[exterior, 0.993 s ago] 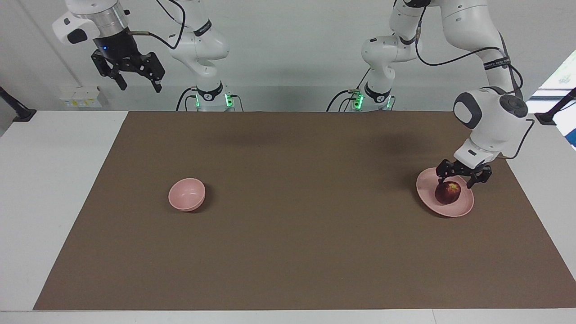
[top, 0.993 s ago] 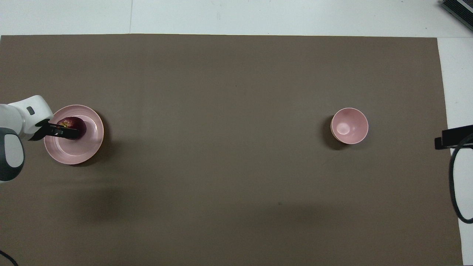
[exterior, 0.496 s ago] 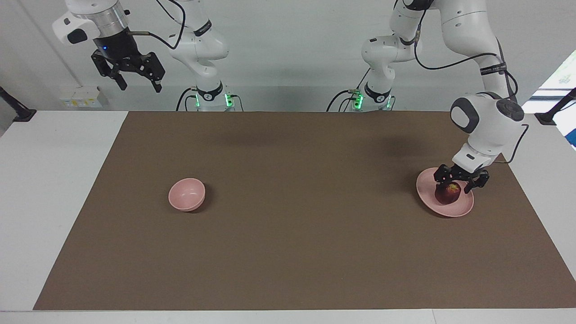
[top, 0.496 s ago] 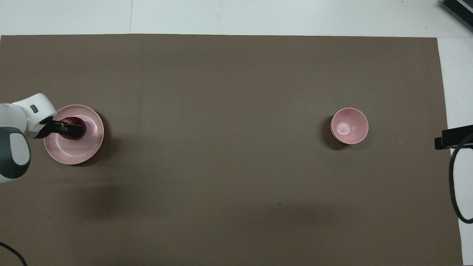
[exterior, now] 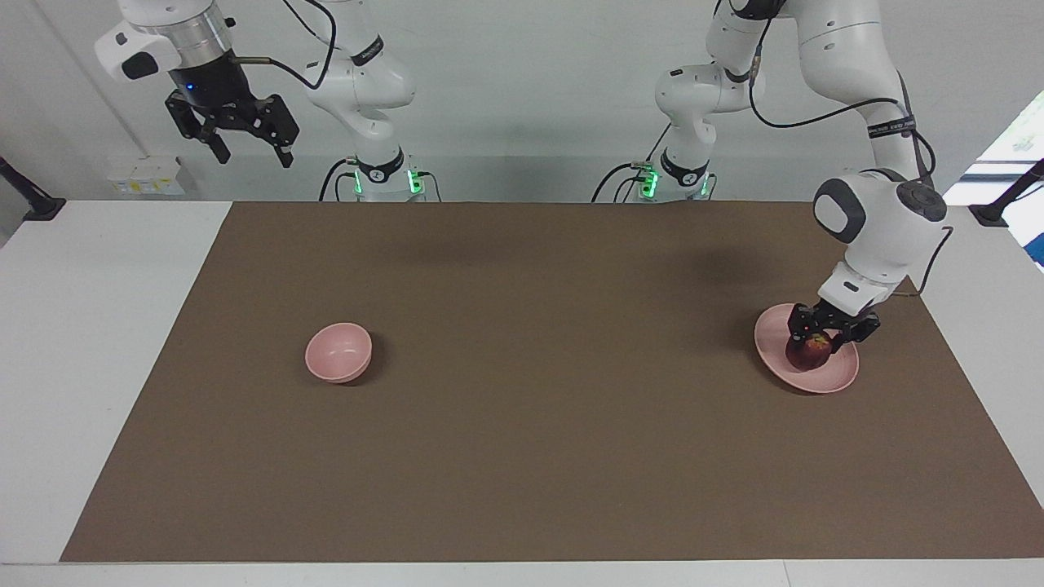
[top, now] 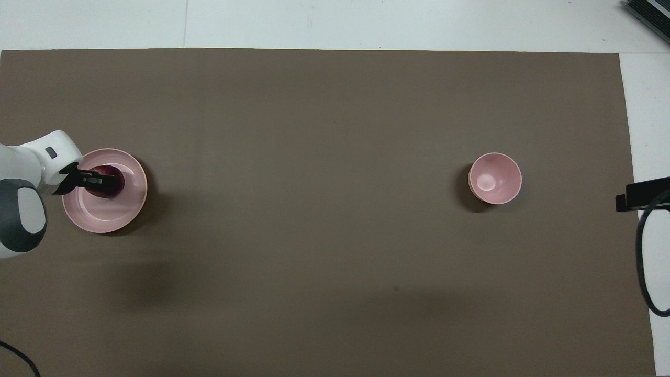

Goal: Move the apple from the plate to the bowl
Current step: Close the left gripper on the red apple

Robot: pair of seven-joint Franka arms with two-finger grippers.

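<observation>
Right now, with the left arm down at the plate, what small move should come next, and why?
Probably a short straight lift. The left gripper looks closed on the apple, which still sits on the plate. Raising it first should clear the plate's rim before carrying it to the bowl at the right arm's end. The right gripper waits open, high up.

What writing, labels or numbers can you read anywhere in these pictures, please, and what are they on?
Band on the left arm's forearm: printed lettering, too small to read.
Band on the right arm's link: lettering, too small to read.
Apple, plate, bowl and brown mat: no text.
</observation>
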